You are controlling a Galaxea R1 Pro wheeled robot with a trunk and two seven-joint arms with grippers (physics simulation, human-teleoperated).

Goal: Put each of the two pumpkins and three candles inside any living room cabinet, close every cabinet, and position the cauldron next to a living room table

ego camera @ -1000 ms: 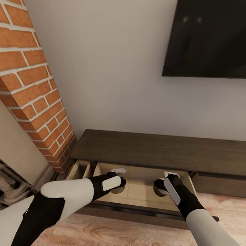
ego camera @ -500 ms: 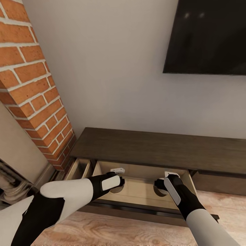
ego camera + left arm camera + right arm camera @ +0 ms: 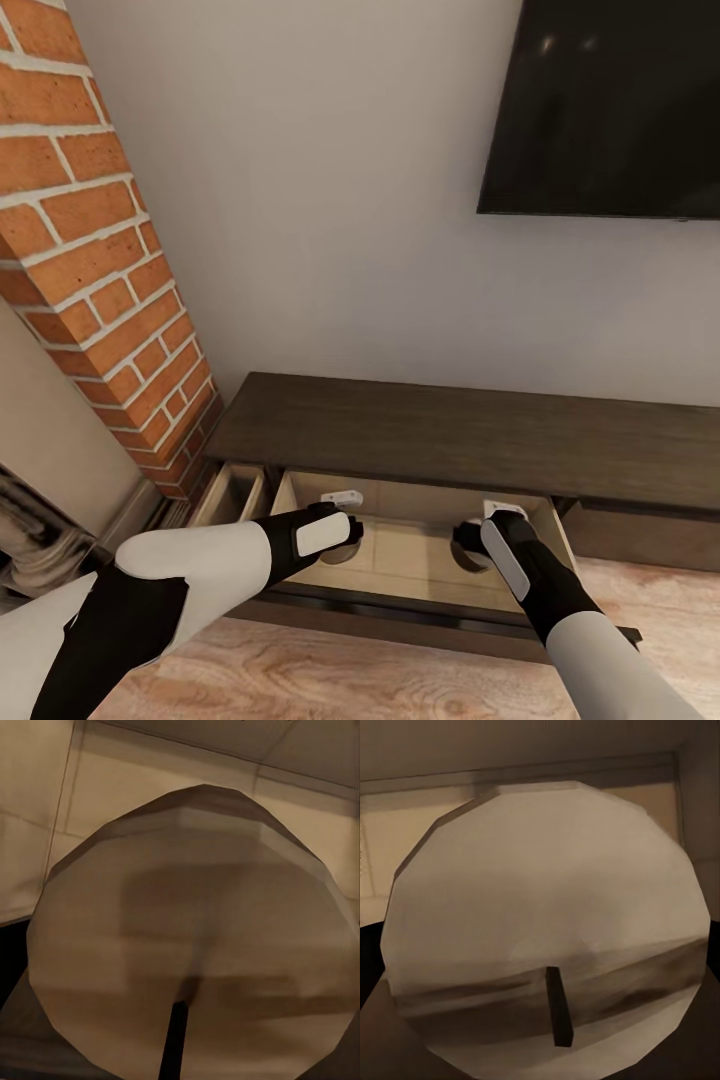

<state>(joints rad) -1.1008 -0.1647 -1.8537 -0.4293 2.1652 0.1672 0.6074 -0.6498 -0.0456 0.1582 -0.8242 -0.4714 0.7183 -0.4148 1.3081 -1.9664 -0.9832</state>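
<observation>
Reaching down from the left, the left arm ends with the left gripper (image 3: 343,497) lowered into the open drawer (image 3: 410,560) of the cabinet (image 3: 450,435), the long dark-brown unit against the pale wall. Left of the cabinet rises a brick fireplace column (image 3: 90,250), and a narrower drawer (image 3: 228,495) beside the open one is also pulled out, showing a pale tan inside. In the left wrist view a tan candle (image 3: 187,945) sits right in front of the camera, its flat top with a dark wick facing the lens and the drawer's tan floor behind it; the fingers are hidden, so I cannot tell how wide that gripper stands or whether it holds the candle. Further right, the right gripper (image 3: 503,510) is also down in the same drawer, near its right wall. The right wrist view shows a second candle (image 3: 547,922) just as close, wick toward the camera, and again its opening cannot be judged. Above the cabinet's right part a dark television (image 3: 610,105) hangs on the wall.
</observation>
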